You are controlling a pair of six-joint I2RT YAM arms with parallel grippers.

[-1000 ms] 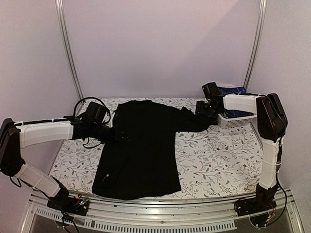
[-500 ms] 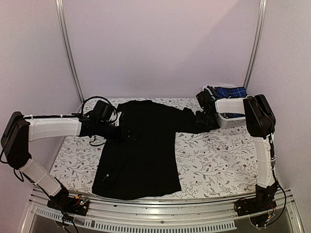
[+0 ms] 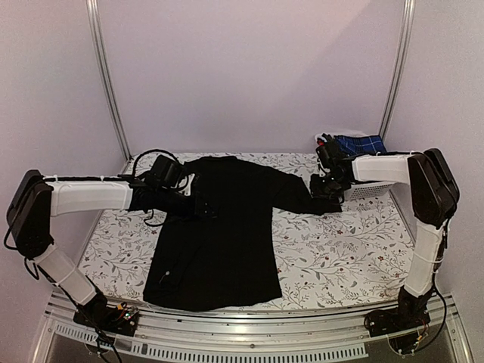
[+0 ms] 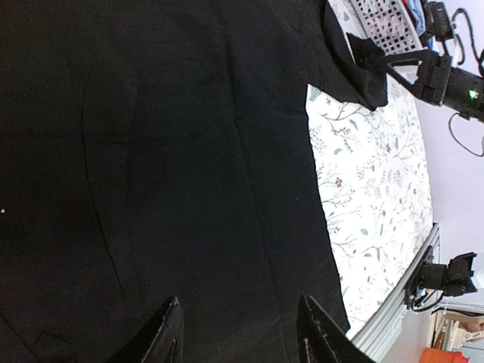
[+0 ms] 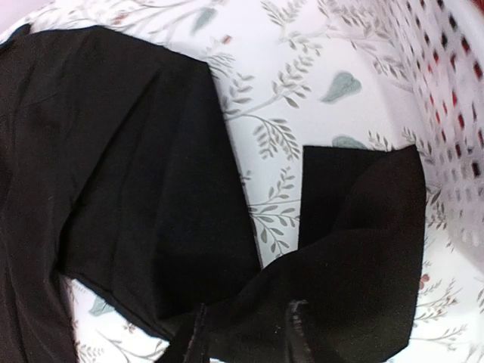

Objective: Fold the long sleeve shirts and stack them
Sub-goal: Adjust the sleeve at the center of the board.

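Note:
A black long sleeve shirt point(image 3: 219, 234) lies spread flat on the floral table, collar toward the back. My left gripper point(image 3: 203, 212) hovers over its left shoulder area. In the left wrist view the fingers point(image 4: 238, 302) stand apart, open, with mostly the shirt's body point(image 4: 189, 151) beyond them. My right gripper point(image 3: 327, 187) is at the end of the shirt's right sleeve, beside the basket. In the right wrist view its fingers point(image 5: 246, 314) are apart above the dark sleeve end point(image 5: 363, 227), which lies on the table. The shirt's left sleeve is hidden under my left arm.
A white slotted basket point(image 3: 370, 189) stands at the back right, close to my right gripper, with blue checked cloth point(image 3: 361, 142) in it. The basket wall point(image 5: 454, 91) fills the right edge of the right wrist view. A metal rail point(image 3: 242, 321) runs along the near edge.
My right gripper has partly closed above the sleeve end and shifted slightly toward the near edge. My left gripper has slid rightward over the shirt, its fingers unchanged.

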